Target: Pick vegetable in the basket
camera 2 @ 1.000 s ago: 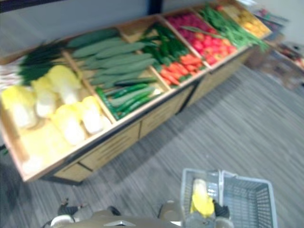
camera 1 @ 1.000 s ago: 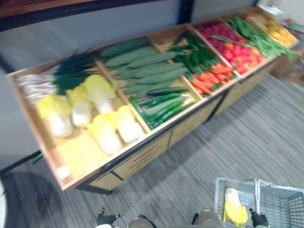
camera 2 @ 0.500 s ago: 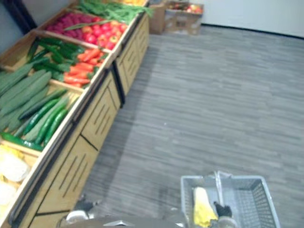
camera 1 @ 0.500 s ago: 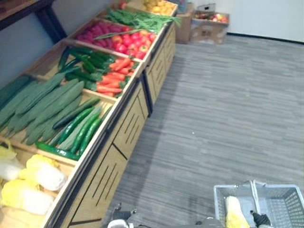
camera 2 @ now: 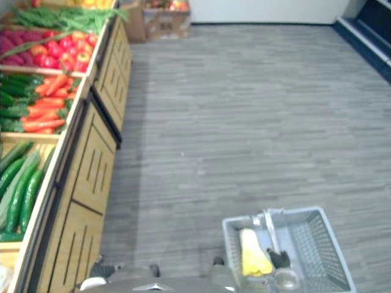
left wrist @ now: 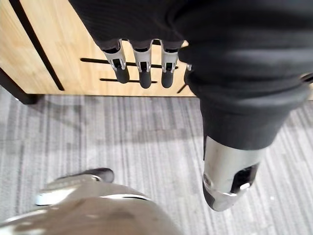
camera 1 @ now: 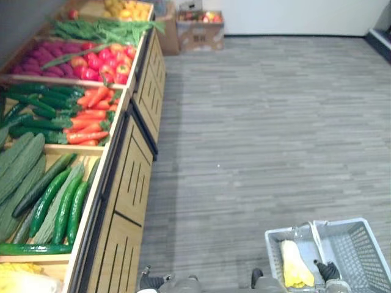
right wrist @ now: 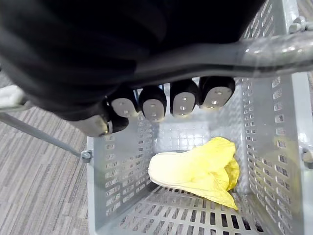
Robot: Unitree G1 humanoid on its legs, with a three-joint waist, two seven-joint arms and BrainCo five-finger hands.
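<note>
In the head views, a grey plastic mesh basket hangs at 5 o'clock. A pale yellow napa cabbage, the task's vegetable, lies inside on the side nearer the robot. The right hand sits at the basket's handle. A long wooden display worktop runs from 8 to 11 o'clock, split into compartments:
- long dark green cucumbers at 8 o'clock
- orange carrots at 10 o'clock
- round red vegetables beyond the carrots
- leafy green stalks at 11 o'clock

A brown cardboard box of fruit stands on the floor at 12 o'clock.

The left wrist view shows the left hand hanging with relaxed, straightish fingers, holding nothing. The worktop's slotted front panel is just past it.

In the right wrist view, the right hand's fingers are curled round the grey metal handle. The cabbage rests on the basket's floor below.

One pick appears done, and the robot seems to be carrying the load beside the display. A further pick would call for turning towards 9 o'clock and reaching in with the free left hand.
</note>
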